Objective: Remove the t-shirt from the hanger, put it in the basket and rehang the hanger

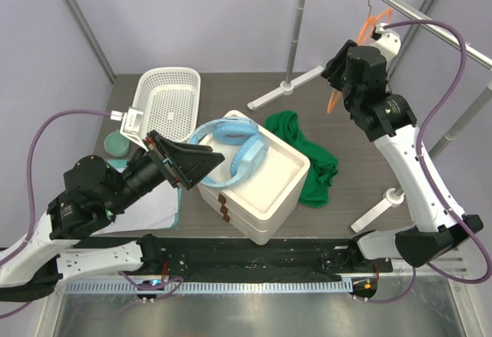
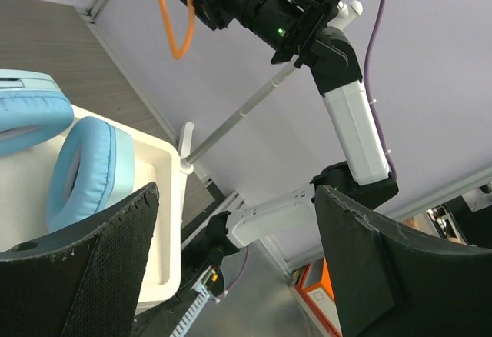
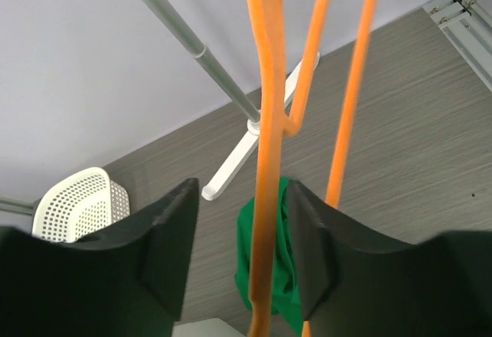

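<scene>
The dark green t-shirt point(image 1: 311, 160) lies crumpled on the table behind the white box, off the hanger; it also shows in the right wrist view point(image 3: 270, 271). The orange hanger point(image 1: 374, 21) hangs bare from the grey rail at the back right, and shows in the left wrist view point(image 2: 178, 21). My right gripper point(image 1: 335, 71) is open, raised at the hanger. One orange hanger bar point(image 3: 265, 121) runs between its fingers point(image 3: 242, 252). My left gripper point(image 1: 196, 166) is open and empty point(image 2: 234, 252), beside the white box.
A white box point(image 1: 269, 198) with blue headphones point(image 1: 234, 148) stands mid-table. A white mesh basket point(image 1: 165, 102) and a teal cup point(image 1: 117, 145) are at the left. The rail's pole point(image 1: 298, 21) and white feet point(image 1: 288, 87) stand at the back and right.
</scene>
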Controlling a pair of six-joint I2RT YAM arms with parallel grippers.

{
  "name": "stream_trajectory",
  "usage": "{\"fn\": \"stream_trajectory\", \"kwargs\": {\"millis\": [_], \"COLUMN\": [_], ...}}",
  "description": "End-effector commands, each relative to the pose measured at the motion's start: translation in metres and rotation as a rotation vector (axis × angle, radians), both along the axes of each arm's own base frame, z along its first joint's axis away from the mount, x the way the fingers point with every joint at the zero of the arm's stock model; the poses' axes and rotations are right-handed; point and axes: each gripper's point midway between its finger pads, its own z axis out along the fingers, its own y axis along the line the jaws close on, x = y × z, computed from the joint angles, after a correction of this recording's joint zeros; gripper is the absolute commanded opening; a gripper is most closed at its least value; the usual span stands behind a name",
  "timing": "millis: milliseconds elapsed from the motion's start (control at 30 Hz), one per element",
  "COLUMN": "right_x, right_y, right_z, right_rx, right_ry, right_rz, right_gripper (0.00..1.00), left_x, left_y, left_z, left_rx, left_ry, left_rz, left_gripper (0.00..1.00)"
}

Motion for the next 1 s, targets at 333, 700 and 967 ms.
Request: {"fn": "stream_trajectory", "kwargs": {"millis": [333, 700, 967], "right_x": [-0.075, -0.154, -0.138], "right_y": [-0.03, -0.039, -0.022], "right_z": [0.013, -0.111, -0.197], "right_rx": [-0.162, -0.142, -0.084], "right_ry": [0.03, 0.252, 0.332], "right_rz": [0.086, 0.198, 0.209], "right_gripper": [0.91, 0.97, 0.97], "left_x": [0.015, 0.032, 0.035], "left_y": [0.007, -0.001, -0.019], "left_z": [0.0, -0.008, -0.017], "left_rx": [-0.005, 0.053, 0.079], "left_ry": [0.013, 0.02, 0.054], "left_rz": [0.096, 0.165, 0.143], "left_gripper": [0.82, 0.83, 0.83]}}
